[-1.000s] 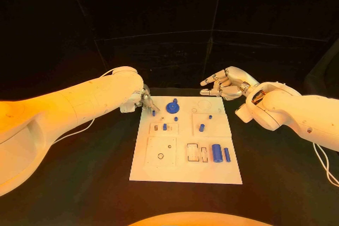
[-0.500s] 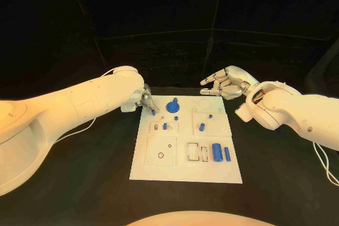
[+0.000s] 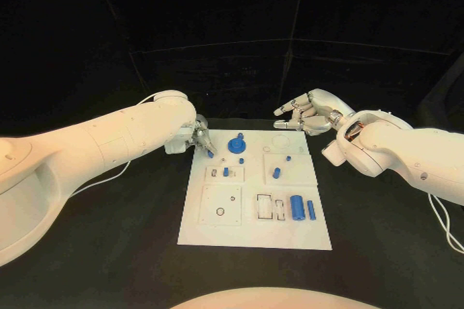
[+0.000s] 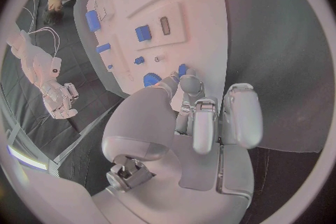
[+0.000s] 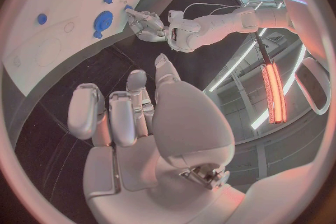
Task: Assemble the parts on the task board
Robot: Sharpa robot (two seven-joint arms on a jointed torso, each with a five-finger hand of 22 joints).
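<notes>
The white board [image 3: 254,192] lies in the middle of the black bench [image 3: 116,242], long side running away from the robot. A small blue part [image 3: 209,153] is seen at the board's far left corner, pinched at the fingertips of the left hand [image 3: 196,138]. Just beside it, toward the middle of the board, stands a blue round part [image 3: 236,147]; the coming move is judged to turn on that short gap. The right hand [image 3: 308,114] is held beyond the board's far right corner, apart from it, with fingers loosely curled and nothing in them.

In the left wrist view the blue part [image 4: 182,70] is shown touching the fingertips [image 4: 189,85] at the board's edge [image 4: 218,39], a contact left unclear from overhead. Its long axis cannot be told.
</notes>
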